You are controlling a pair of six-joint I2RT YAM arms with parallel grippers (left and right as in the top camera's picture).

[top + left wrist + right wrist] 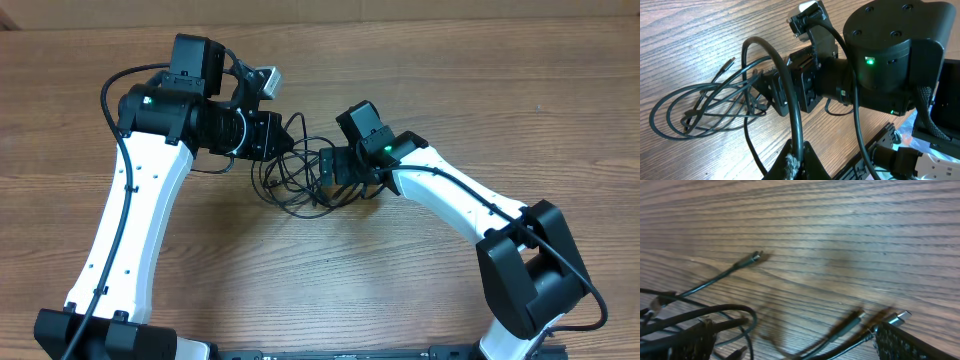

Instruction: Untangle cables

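Evidently the job is at the pulling-apart stage. The left gripper [283,138] is closed and seems to pinch one strand of the cables [295,188], whose knot of loops lies on the table [400,60] between the two arms. The right gripper [330,168] has its fingers spread wide, with loops and plug tips lying between them. Next, I judge, it must close on a single strand and draw it away from the left's hold.

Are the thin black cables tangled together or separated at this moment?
Tangled: the thin black cables lie in one clump of overlapping, crossing loops on the wooden table.
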